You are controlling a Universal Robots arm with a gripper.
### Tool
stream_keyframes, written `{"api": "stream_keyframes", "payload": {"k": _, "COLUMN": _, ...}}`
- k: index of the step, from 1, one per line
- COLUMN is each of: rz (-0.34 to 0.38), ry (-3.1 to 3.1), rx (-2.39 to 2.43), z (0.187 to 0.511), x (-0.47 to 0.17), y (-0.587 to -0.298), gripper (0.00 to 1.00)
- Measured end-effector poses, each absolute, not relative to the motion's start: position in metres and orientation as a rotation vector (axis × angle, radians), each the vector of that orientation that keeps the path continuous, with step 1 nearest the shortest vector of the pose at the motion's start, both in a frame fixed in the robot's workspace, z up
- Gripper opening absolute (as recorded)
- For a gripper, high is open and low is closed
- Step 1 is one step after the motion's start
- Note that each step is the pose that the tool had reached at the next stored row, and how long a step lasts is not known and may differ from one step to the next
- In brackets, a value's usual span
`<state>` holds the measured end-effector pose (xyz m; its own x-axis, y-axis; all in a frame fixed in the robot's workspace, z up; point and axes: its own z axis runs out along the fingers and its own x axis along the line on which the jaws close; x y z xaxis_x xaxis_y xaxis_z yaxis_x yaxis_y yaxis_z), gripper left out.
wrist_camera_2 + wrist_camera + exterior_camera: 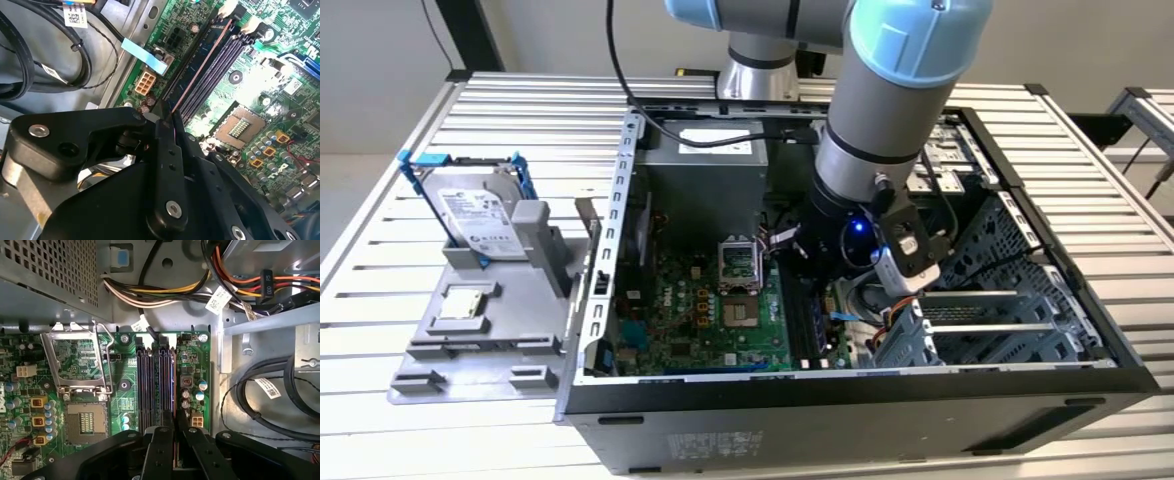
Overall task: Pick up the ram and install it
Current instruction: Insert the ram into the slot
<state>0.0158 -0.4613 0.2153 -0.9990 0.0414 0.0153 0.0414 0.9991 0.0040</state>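
Gripper (174, 440) clamped on ram (200, 67), edge-down in the outermost memory slot (173, 385).

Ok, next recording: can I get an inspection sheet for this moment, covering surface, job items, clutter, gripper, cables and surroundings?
Surface: slatted metal table carrying an open computer case with the motherboard exposed.
Job's things: the ram stands edge-on along the outermost memory slot; whether it is seated cannot be told.
Clutter: hard drive and a small silver processor chip on a grey fixture at the exterior view's left, outside the case.
Gripper: gripper is inside the case, shut on the middle of the ram.
Cables: coloured wire bundle and black cables lie beside the motherboard, apart from the slots.
Surroundings: another metal frame at the exterior view's right edge.
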Motion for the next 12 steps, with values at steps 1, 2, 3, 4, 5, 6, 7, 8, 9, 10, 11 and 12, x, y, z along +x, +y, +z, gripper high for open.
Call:
{"api": "stream_keyframes", "payload": {"k": 1, "rz": -0.007, "ry": -3.126, "rx": -0.065, "z": 0.2148, "x": 0.0158, "y": -0.4614, "gripper": 0.0}}
{"api": "stream_keyframes", "payload": {"k": 2, "rz": -0.007, "ry": -3.126, "rx": -0.065, "z": 0.214, "x": 0.0158, "y": -0.4613, "gripper": 0.0}}
{"api": "stream_keyframes", "payload": {"k": 3, "rz": -0.008, "ry": -3.126, "rx": -0.065, "z": 0.2129, "x": 0.0158, "y": -0.4612, "gripper": 0.0}}
{"api": "stream_keyframes", "payload": {"k": 4, "rz": -0.007, "ry": -3.126, "rx": -0.065, "z": 0.2117, "x": 0.0159, "y": -0.4612, "gripper": 0.0}}
{"api": "stream_keyframes", "payload": {"k": 5, "rz": -0.007, "ry": -3.126, "rx": -0.065, "z": 0.2105, "x": 0.0159, "y": -0.4613, "gripper": 0.0}}
{"api": "stream_keyframes", "payload": {"k": 6, "rz": -0.006, "ry": -3.126, "rx": -0.065, "z": 0.2099, "x": 0.0159, "y": -0.4613, "gripper": 0.0}}
{"api": "stream_keyframes", "payload": {"k": 7, "rz": -0.006, "ry": -3.125, "rx": -0.065, "z": 0.2098, "x": 0.0158, "y": -0.4613, "gripper": 0.0}}
{"api": "stream_keyframes", "payload": {"k": 8, "rz": -0.006, "ry": -3.125, "rx": -0.065, "z": 0.2098, "x": 0.0158, "y": -0.4613, "gripper": 0.0}}
{"api": "stream_keyframes", "payload": {"k": 9, "rz": -0.006, "ry": -3.125, "rx": -0.065, "z": 0.2096, "x": 0.0158, "y": -0.4614, "gripper": 0.0}}
{"api": "stream_keyframes", "payload": {"k": 10, "rz": -0.006, "ry": -3.124, "rx": -0.065, "z": 0.2096, "x": 0.0158, "y": -0.4613, "gripper": 0.0}}
{"api": "stream_keyframes", "payload": {"k": 11, "rz": -0.007, "ry": -3.124, "rx": -0.065, "z": 0.2096, "x": 0.0158, "y": -0.4613, "gripper": 0.0}}
{"api": "stream_keyframes", "payload": {"k": 12, "rz": -0.007, "ry": -3.123, "rx": -0.065, "z": 0.2096, "x": 0.0158, "y": -0.4613, "gripper": 0.0}}
